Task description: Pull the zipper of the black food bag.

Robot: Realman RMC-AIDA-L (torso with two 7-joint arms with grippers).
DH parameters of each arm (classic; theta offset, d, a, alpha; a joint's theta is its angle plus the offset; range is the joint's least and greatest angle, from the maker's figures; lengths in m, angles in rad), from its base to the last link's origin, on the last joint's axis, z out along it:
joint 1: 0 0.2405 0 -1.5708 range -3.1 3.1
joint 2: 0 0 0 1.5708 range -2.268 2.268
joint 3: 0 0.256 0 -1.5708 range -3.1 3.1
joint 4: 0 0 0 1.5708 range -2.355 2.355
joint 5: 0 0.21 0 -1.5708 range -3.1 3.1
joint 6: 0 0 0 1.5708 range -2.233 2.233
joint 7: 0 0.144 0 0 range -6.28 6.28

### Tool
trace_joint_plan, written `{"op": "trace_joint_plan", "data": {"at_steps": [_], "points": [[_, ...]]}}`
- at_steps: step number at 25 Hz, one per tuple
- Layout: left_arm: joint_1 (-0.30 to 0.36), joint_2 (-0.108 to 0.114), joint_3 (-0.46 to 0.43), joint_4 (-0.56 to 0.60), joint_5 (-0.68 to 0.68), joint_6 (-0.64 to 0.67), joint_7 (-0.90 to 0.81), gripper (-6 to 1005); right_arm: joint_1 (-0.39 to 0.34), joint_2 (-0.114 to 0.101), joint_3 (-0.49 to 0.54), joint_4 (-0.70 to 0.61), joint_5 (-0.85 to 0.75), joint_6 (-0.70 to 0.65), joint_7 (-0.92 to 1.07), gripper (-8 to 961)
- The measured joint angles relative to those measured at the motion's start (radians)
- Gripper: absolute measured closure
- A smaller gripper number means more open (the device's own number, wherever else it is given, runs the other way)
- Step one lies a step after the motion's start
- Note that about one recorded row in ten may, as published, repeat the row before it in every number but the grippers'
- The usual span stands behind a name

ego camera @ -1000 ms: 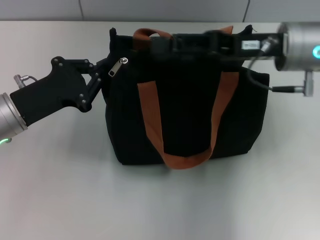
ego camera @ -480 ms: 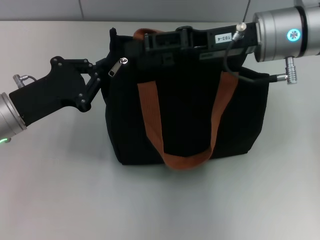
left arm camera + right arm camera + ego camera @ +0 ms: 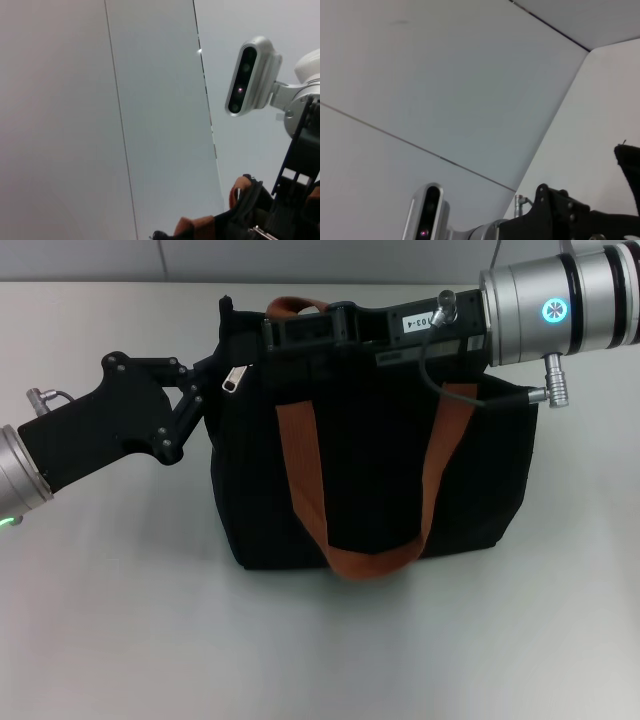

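Note:
The black food bag (image 3: 375,470) stands upright in the middle of the table, with two rust-brown strap handles (image 3: 300,475). The silver zipper pull (image 3: 236,378) hangs at the bag's top left corner. My left gripper (image 3: 208,377) comes in from the left and is shut on the bag's fabric at that corner, just left of the pull. My right gripper (image 3: 270,333) reaches in from the right along the bag's top edge and ends just right of and above the pull. The right wrist view shows the left gripper (image 3: 560,212) and a bag corner (image 3: 627,160).
The bag stands on a plain white table (image 3: 320,650) with a grey wall behind it. The right arm's silver wrist (image 3: 560,305) and its cable (image 3: 470,390) hang over the bag's top right. The left wrist view shows my right wrist camera (image 3: 250,75).
My right gripper has moved left along the bag's top edge, toward the zipper pull. The pull has shifted slightly. My left gripper has stayed at the bag's corner.

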Motion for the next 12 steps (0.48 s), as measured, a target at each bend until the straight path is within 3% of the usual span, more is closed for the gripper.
{"op": "trace_joint_plan", "data": {"at_steps": [12], "points": [[-0.004, 0.0, 0.0, -0.005, -0.001, 0.044, -0.001, 956, 0.0, 0.003, -0.015, 0.002, 0.005, 0.025, 0.003, 146]]}}
